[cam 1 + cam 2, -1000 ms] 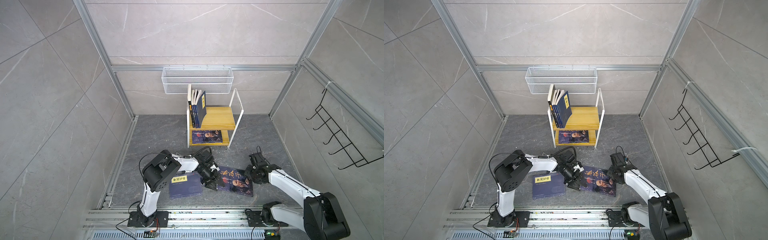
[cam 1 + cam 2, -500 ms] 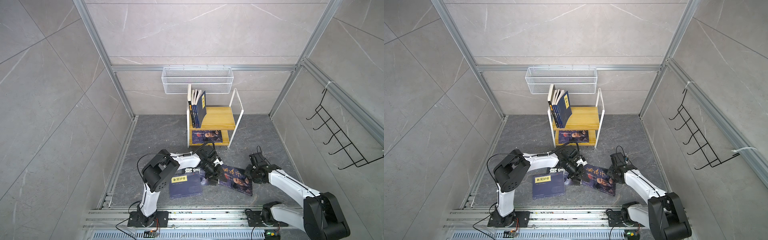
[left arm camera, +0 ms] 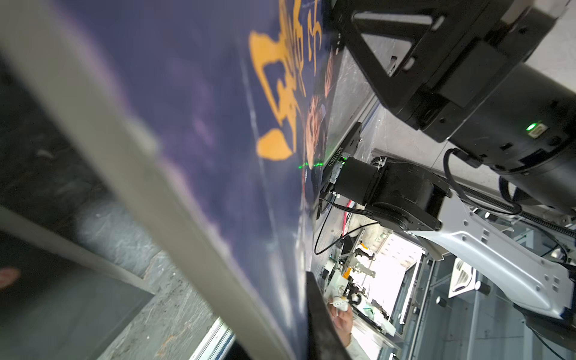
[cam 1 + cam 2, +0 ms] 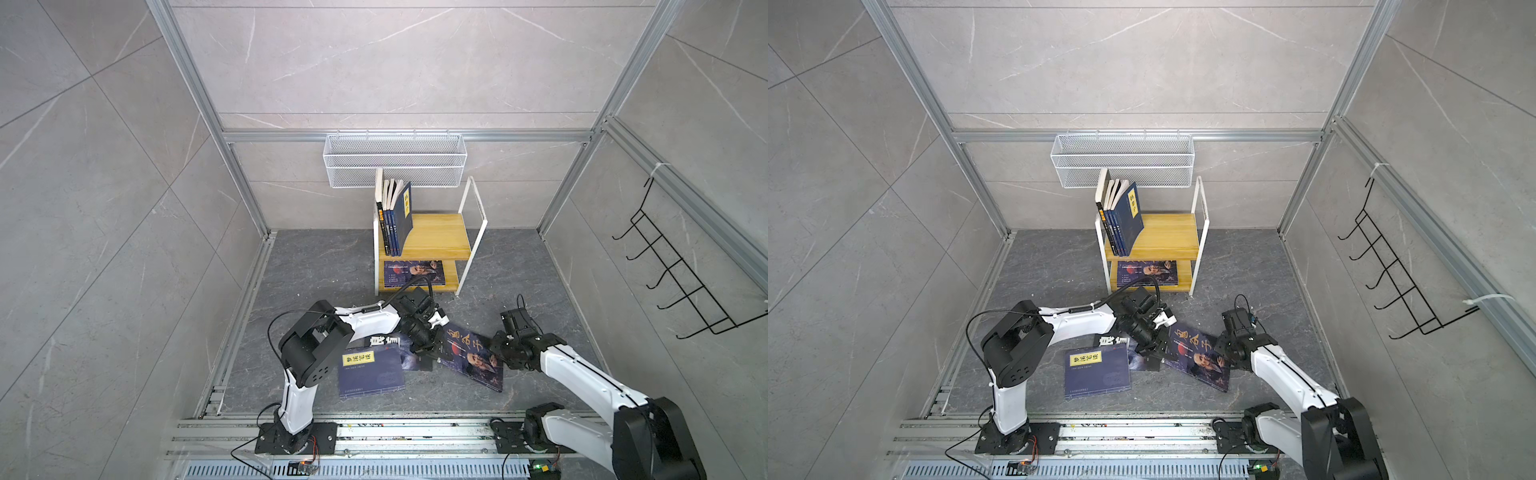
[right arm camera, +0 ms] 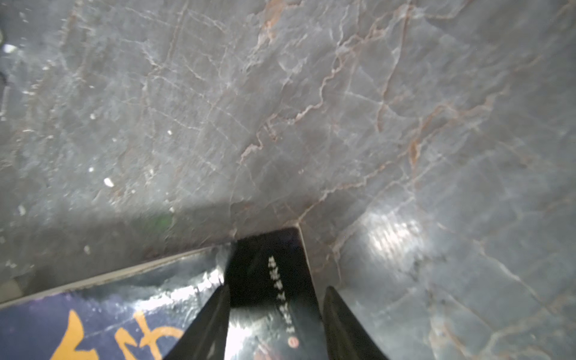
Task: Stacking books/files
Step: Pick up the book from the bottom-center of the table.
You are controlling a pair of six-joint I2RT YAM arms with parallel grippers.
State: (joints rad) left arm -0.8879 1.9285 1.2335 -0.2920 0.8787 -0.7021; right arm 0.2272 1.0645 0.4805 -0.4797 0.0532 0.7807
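A navy book with gold calligraphy and an old man's portrait [image 4: 473, 357] is tilted on the floor, its left edge raised. My left gripper [image 4: 430, 351] is shut on that left edge; in the left wrist view one black finger [image 3: 321, 318] presses on the cover [image 3: 218, 109] and the other is hidden behind it. My right gripper [image 5: 274, 311] is open, its fingers astride the book's right corner [image 5: 268, 265]. A navy book with a yellow label [image 4: 370, 370] lies flat to the left, partly over a black book [image 4: 384, 341].
A yellow two-level shelf [image 4: 436, 237] stands at the back with several books upright [image 4: 395, 220] on top and one portrait book [image 4: 413, 272] lying below. A white mesh basket [image 4: 395, 160] hangs above it. Black wire hooks [image 4: 673, 282] are on the right wall.
My left gripper has closed on the portrait book's left edge and raised it, uncovering more of the black book. My right gripper's jaws have opened wider at the book's right corner.
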